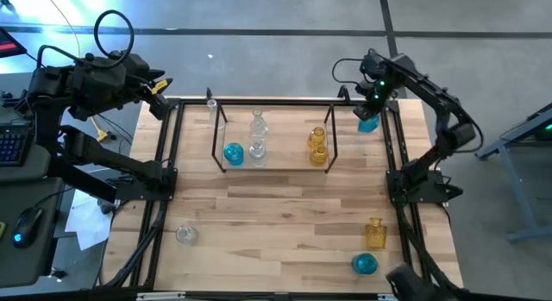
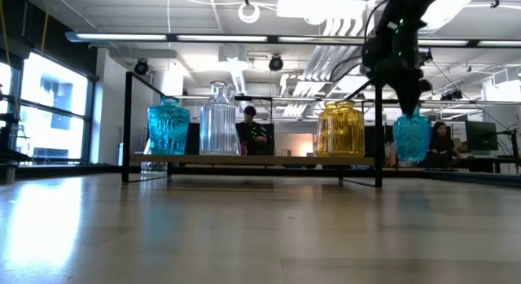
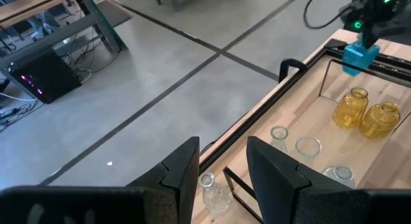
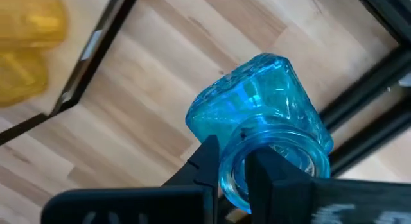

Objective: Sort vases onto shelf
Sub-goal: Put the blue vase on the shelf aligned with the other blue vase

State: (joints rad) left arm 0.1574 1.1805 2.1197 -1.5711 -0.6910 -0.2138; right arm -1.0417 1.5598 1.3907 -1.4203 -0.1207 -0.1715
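Right gripper (image 4: pixel 232 161) clenched on the rim of a blue vase (image 4: pixel 260 118), one finger inside the mouth, one outside. The arm is folded back over the table's far right corner, wrist pointing down.

High view puts that vase (image 1: pixel 368 122) just outside the shelf's (image 1: pixel 274 166) right end, between the shelf's end rods and the table frame (image 1: pixel 404 167). Low view shows what the top view can't: the vase (image 2: pixel 411 136) hangs upright under my gripper (image 2: pixel 409 95), its base about level with the shelf floor (image 2: pixel 252 159). It doesn't touch the table.

My wrist view shows two amber vases (image 4: pixel 26 47) blurred past a shelf rod; frame rails run close on the vase's other side.

Left gripper (image 3: pixel 222 169) released, fingers apart and empty, parked off the table's far left corner over the concrete floor. Its wrist view sees a clear vase (image 3: pixel 212 193) standing outside the shelf's far left corner, hidden in the low view.

On the shelf: blue vase (image 1: pixel 233 153) at the left, three clear ones (image 1: pixel 257 139) mid, two amber (image 1: pixel 317 147) at the right end.

Near side of the table: one clear vase (image 1: pixel 186 235) left, an amber (image 1: pixel 374 232) and a blue (image 1: pixel 365 264) right, well apart from the shelf.

People sit in the room beyond.
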